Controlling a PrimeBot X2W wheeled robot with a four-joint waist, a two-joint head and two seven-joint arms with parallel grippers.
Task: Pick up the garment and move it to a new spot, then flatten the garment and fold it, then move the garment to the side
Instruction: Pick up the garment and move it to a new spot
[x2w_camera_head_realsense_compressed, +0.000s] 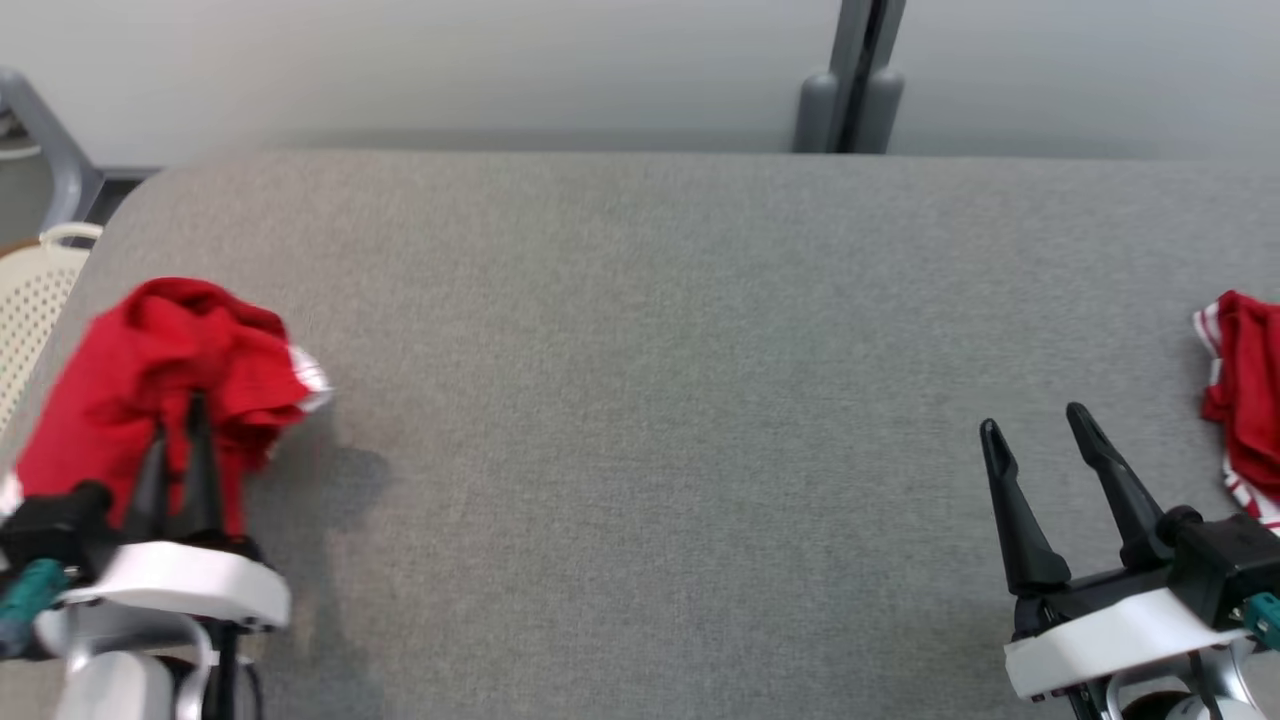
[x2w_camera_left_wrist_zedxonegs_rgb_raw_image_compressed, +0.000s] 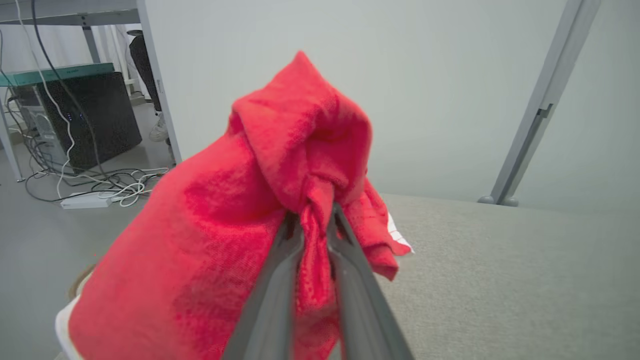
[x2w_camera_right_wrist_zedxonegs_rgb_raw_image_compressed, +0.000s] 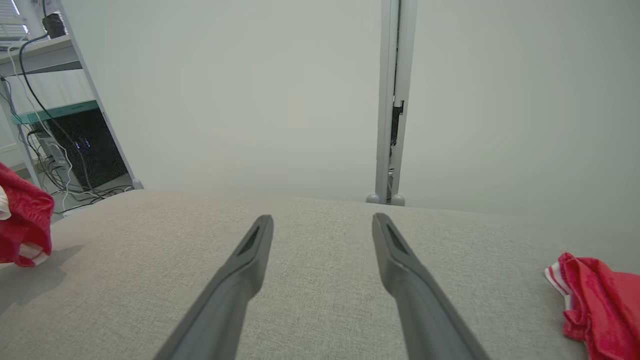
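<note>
Folds of red cloth bunch in the lower left of the head view. The garment (x2w_camera_head_realsense_compressed: 150, 340) is a crumpled lump with a white-striped edge showing at its right side. The left gripper (x2w_camera_head_realsense_compressed: 180, 415) has its two dark fingers pinched narrowly on a twisted fold of it (the left wrist view shows the fabric squeezed between them and spilling over both sides). The bundle is at the left end of the grey table (x2w_camera_head_realsense_compressed: 650, 400), and its shadow falls on the surface just to its lower right. At the lower right of the frame the right gripper (x2w_camera_head_realsense_compressed: 1033, 417) hovers over bare tabletop, fingers spread wide and holding nothing. A second red cloth (x2w_camera_head_realsense_compressed: 1245, 400) with white stripes lies folded at the right edge, near that gripper. A grey post (x2w_camera_head_realsense_compressed: 850, 80) stands behind the table's far edge, toward the upper right.
</note>
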